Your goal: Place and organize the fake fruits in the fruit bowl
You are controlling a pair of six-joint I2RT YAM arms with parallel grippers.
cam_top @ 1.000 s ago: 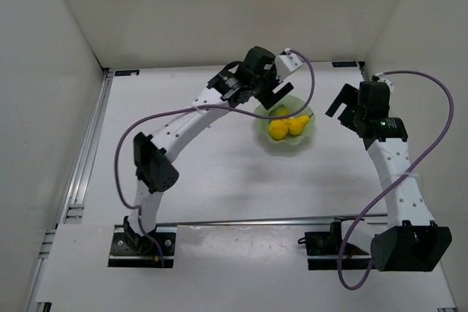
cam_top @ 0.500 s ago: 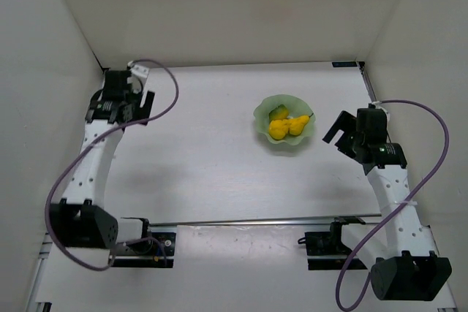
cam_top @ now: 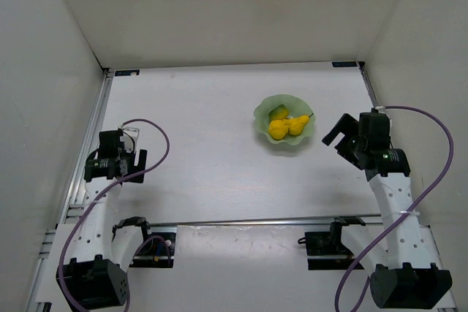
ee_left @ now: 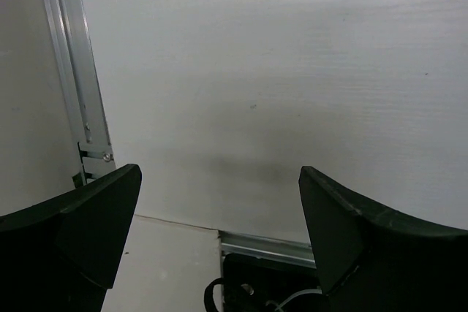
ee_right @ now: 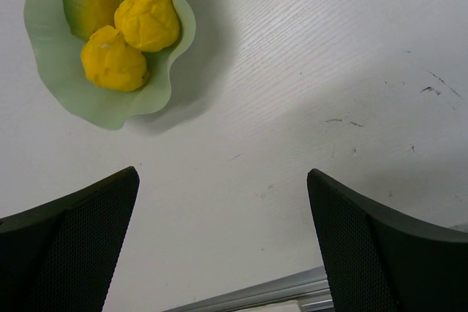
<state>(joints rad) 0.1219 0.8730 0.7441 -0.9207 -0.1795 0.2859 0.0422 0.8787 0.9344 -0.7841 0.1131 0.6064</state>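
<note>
Left pincer (ee_left: pixel 219 184): apart, empty, bench (cam_top: pixel 212 151) left edge. Right pincer (ee_right: pixel 223 180): apart, empty, near fruit bowl (ee_right: pixel 110 111) holding three fake fruits (ee_right: pixel 146 12).

On the right wrist camera the bowl (ee_right: pixel 110 111) runs off the top edge, and I lose the pear (ee_right: pixel 150 12) top there too. Both fingers (ee_right: pixel 73 246) of my right tool (ee_right: pixel 223 180) are cut by the bottom edge; the left tool (ee_left: pixel 219 173) likewise.

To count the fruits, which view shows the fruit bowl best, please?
The right wrist view: the fruit bowl fills its upper left, three fruits distinct inside. The top external view shows it small; the left wrist view misses it.
</note>
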